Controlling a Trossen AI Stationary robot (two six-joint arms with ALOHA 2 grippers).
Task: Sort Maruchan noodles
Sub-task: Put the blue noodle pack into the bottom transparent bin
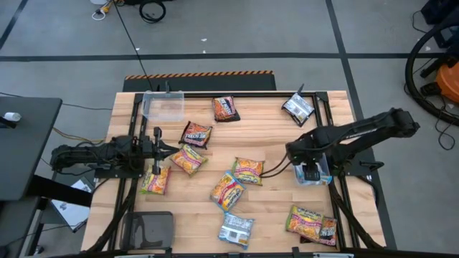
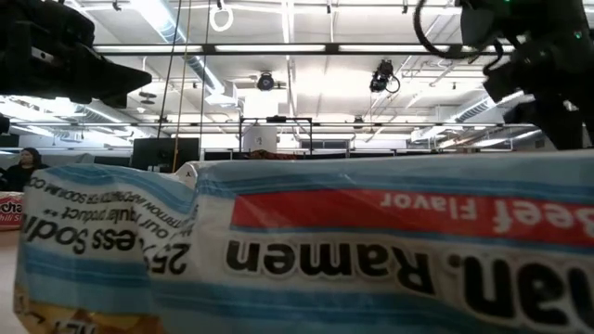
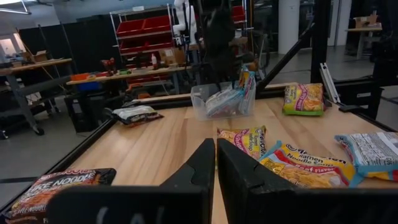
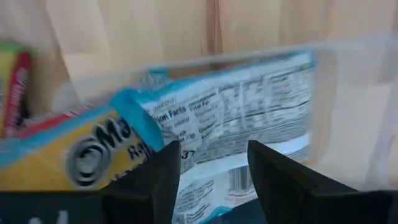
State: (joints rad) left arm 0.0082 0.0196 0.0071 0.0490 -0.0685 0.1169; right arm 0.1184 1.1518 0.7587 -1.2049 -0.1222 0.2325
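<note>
Maruchan noodle packets lie flat on the wooden table: orange-yellow ones (image 1: 248, 170) mid-table, dark ones (image 1: 196, 134) toward the far side, and a light blue-silver one (image 1: 236, 228) near the front edge. My right gripper (image 4: 214, 171) points down, open, over a clear bin (image 1: 323, 178) at the table's right. In the bin lies a light blue-silver packet (image 4: 249, 106) beside a yellow-and-blue one (image 4: 74, 155). My left gripper (image 3: 216, 165) is shut and level at the table's left, holding nothing.
A second clear bin (image 1: 163, 104) stands at the far left, and a dark tray (image 1: 150, 229) sits at the near left corner. Another silver packet (image 1: 297, 107) lies at the far right. Two packets (image 1: 312, 222) lie near the front right. A blue-striped packet (image 2: 371, 250) fills the low view.
</note>
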